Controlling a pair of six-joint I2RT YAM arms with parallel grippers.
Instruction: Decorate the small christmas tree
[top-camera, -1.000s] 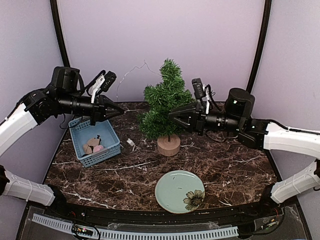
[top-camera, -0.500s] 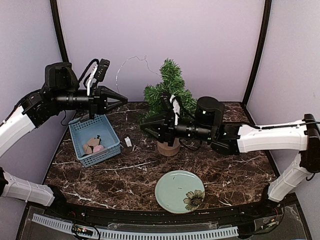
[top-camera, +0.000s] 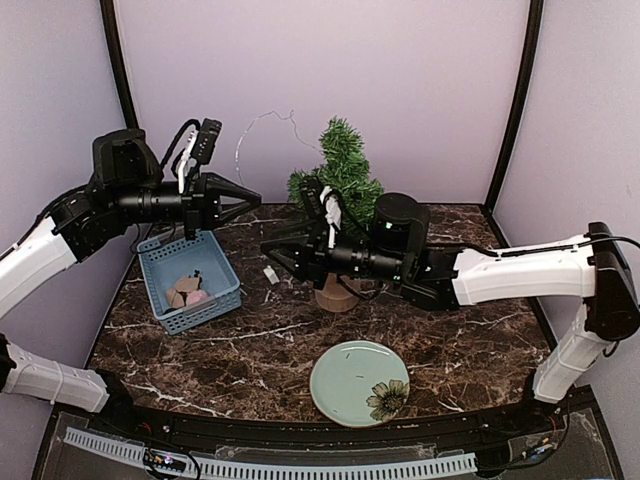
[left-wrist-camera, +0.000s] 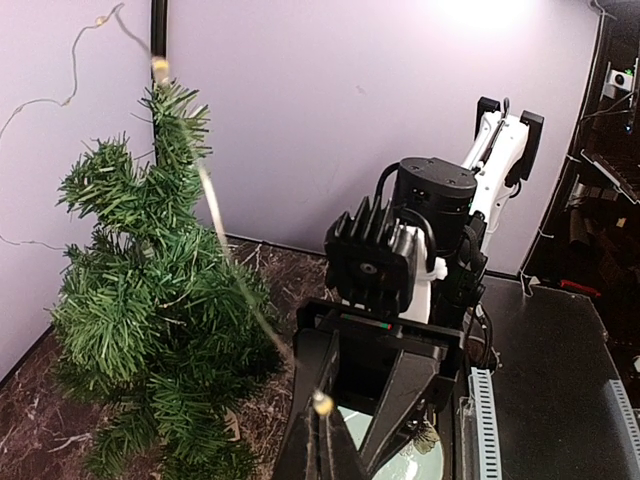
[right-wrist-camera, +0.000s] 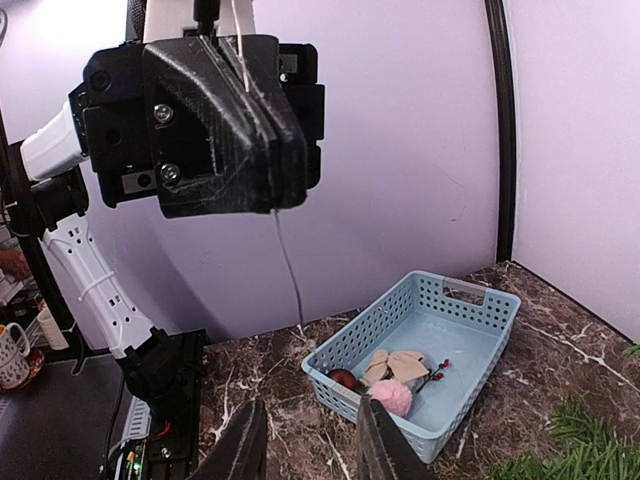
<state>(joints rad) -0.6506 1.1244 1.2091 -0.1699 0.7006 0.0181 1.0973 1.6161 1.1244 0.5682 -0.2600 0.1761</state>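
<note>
Left tool (top-camera: 250, 200), upper left of top view: clamped together on thin light wire (left-wrist-camera: 214, 215) running to tree (left-wrist-camera: 140, 300) top. Right tool (top-camera: 268, 248), centre: partly apart, empty.

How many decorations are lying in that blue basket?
4 show: a tan bow in the middle of the basket, a pink pompom next to it, a dark red ball beside the pompom, a berry twig beside the bow. More may be hidden.

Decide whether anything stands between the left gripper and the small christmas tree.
Nothing visible does. Only the light wire, pinched in the left gripper, spans the gap to the top of the small christmas tree. The right gripper sits lower, off that line.
</note>
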